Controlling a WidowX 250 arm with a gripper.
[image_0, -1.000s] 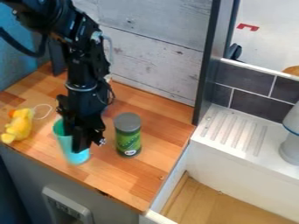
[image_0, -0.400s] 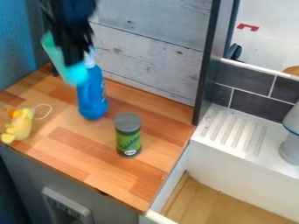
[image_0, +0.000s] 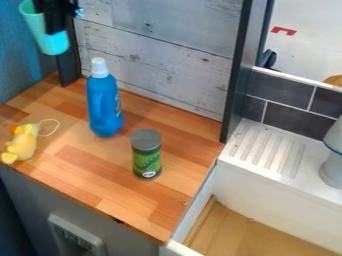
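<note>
Currently, your teal cup (image_0: 55, 45) is up in the air at the top left of the view, tilted, above the back left corner of the wooden surface (image_0: 153, 212). Your black hand (image_0: 57, 29) is grasping it, with the dark fingers at its upper part. Below and to the right of it, you have a blue bottle (image_0: 104, 110) with a white cap, upright on the surface. Nearer you and further right, a green can (image_0: 147, 157) with a grey lid stands apart from the bottle. By the left edge sits a yellow plush toy (image_0: 24, 144) beside a thin white loop (image_0: 55, 131). Off to your right is a white ridged drainboard (image_0: 267, 151).
</note>
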